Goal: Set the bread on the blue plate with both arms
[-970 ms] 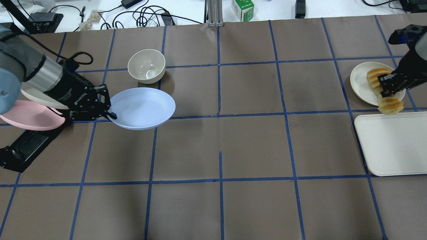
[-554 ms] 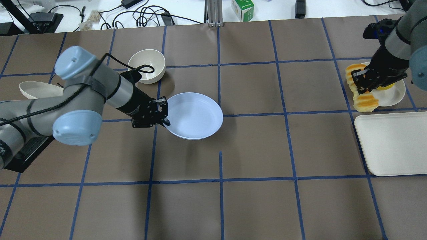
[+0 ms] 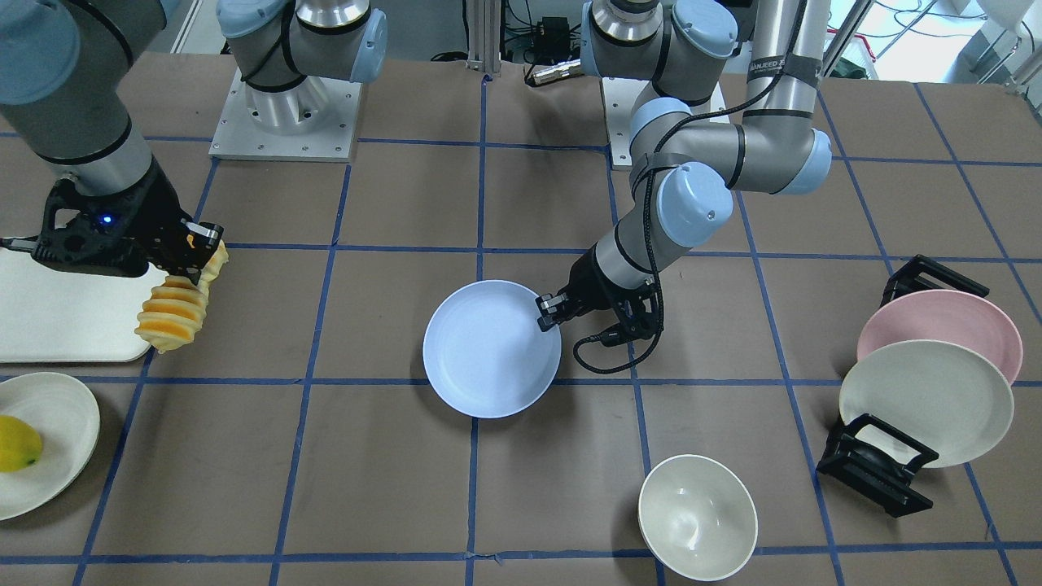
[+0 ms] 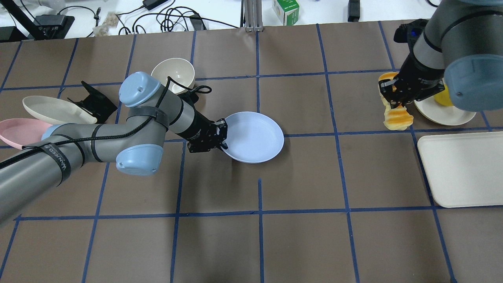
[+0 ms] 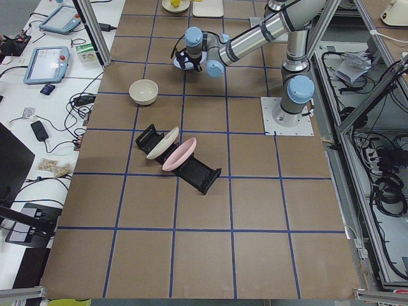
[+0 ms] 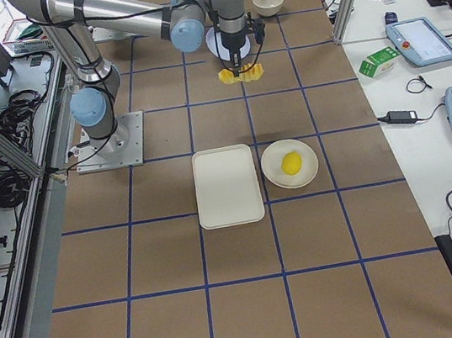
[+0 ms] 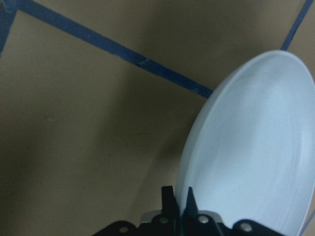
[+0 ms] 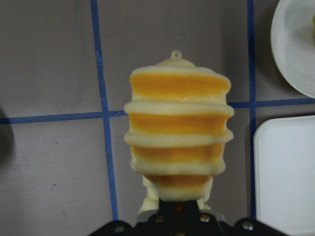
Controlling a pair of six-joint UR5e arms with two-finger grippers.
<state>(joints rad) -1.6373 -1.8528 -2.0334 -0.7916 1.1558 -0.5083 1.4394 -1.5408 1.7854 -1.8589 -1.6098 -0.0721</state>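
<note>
Far to the left of the blue plate [image 4: 257, 137], a black rack [image 4: 96, 103] holds two dishes leaning on edge, a pink plate [image 4: 15, 131] and a cream plate [image 4: 51, 109] just beside it. Nearer the blue plate, up and to its left, a cream bowl [image 4: 173, 72] stands upright on the brown mat [image 4: 306, 177]. The left arm [image 4: 98, 137] reaches in from that side. The left gripper [image 4: 223, 136] is clamped on the blue plate's left rim, with the rim pinched between its two fingers, as the left wrist view shows. The plate is held up at a tilt near the middle of the mat. Well to the right of the blue plate, the right gripper [image 4: 393, 94] is closed tightly on the bread [image 4: 396, 116]. The bread hangs in the air with its longer part drooping below the fingers, its orange ridges showing. Just right of the bread, farther again from the blue plate, a small cream dish [image 4: 444, 114] holds a yellow fruit [image 3: 18, 443], which the right arm [image 4: 452, 43] mostly hides from overhead. Farthest right of the blue plate and a little nearer the robot than that dish, a cream rectangular tray [image 4: 463, 169] lies flat on the mat
</note>
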